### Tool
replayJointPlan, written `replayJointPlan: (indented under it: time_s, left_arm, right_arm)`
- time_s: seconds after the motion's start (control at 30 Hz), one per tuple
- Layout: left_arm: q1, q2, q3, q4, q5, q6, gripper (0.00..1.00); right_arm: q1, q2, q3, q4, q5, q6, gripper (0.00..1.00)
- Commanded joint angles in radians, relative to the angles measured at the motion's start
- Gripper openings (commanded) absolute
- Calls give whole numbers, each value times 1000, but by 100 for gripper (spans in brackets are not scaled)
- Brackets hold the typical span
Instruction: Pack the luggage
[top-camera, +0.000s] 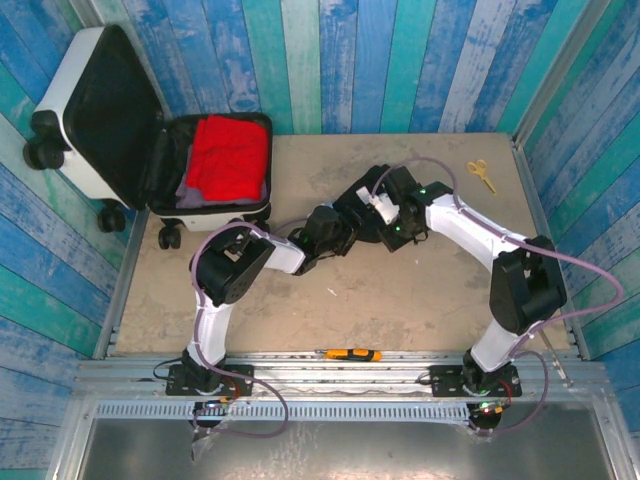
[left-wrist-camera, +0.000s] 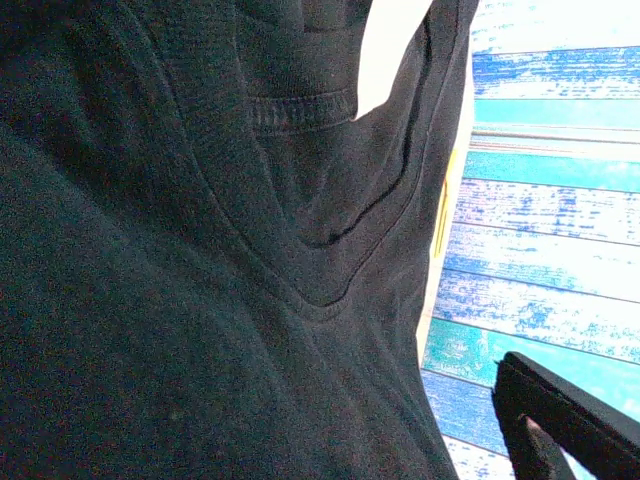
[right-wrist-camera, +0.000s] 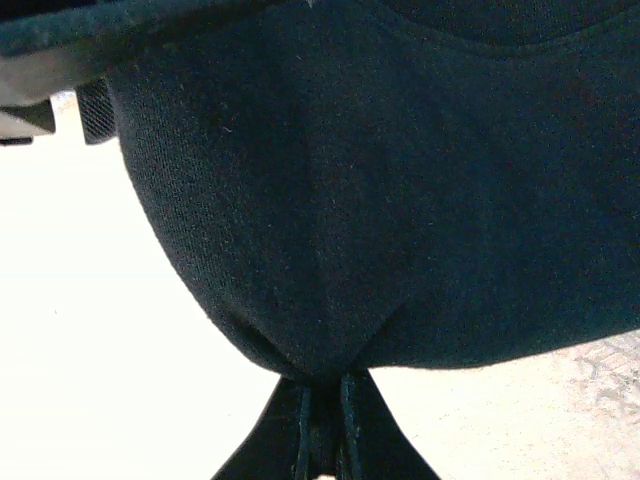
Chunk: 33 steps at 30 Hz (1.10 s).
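Top external view first: the luggage (top-camera: 68, 120) sits at the far left corner of the table (top-camera: 400, 300), hanging a little over the left edge. Its lid is thrown back against the striped wall. A red garment (top-camera: 228, 155) lies in the open lower half, with a bit of grey cloth (top-camera: 190, 190) at its near left side.

Both arms reach in to the middle of the table, with a dark garment (top-camera: 358, 198) bunched between them. The right gripper (top-camera: 388, 218) is pinched tight on it. On the right wrist camera the two fingers (right-wrist-camera: 300, 430) press together on a gathered fold at the bottom of the cloth (right-wrist-camera: 380, 200).

The left gripper (top-camera: 342, 225) is right against the same garment. Its wrist camera is smothered in dark fabric (left-wrist-camera: 200, 250) with one finger (left-wrist-camera: 560, 425) at the lower right, but the gripper is still open and has no hold yet.

Yellow-handled scissors (top-camera: 482, 175) lie near the far right corner, and an orange utility knife (top-camera: 350, 354) lies at the near edge.
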Motion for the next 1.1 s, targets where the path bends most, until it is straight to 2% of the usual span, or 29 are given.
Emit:
replayJointPlan:
  time_s: [0.0,0.07,0.13,0.23,0.27,0.3,0.37,0.4,0.57,0.73,0.9,1.07]
  left_arm:
    - [7,42,-15,-76,-22,17,83]
    - [8,38,-22,-72,-25,20,73]
    - [8,34,-28,-59,-24,24,59]
    - [8,27,-28,-60,-25,27,25]
    - [9,27,-26,-61,-23,30,21]
    - [9,24,-25,-59,-18,35,14]
    - [9,10,-22,-64,-11,48,1]
    - [8,-1,-17,-77,-13,61,0]
    - [-3,-144,37,-319,-103,195,0]
    - [-3,-271,112,-512,-134,280,0]
    - [-3,-374,144,-572,-136,299,0]
    - [-2,-472,200,-660,-187,331,0]
  right_arm:
    - [5,-26,-13,-25,1,-5,1]
    - [5,-24,-19,-25,5,-5,0]
    - [6,-24,-24,-23,10,-3,1]
    - [6,-32,-25,-22,19,3,1]
    - [6,-37,-25,-22,24,6,0]
    - [7,-47,-26,-20,33,12,4]
    - [6,-74,-31,-8,64,28,26]
    - [7,-100,-42,12,85,38,41]
    - [-6,-332,-169,192,153,104,62]
    - [-60,-485,-223,262,175,156,64]
    - [-78,-514,-223,241,173,174,63]
    - [-79,-531,-230,233,166,191,63]
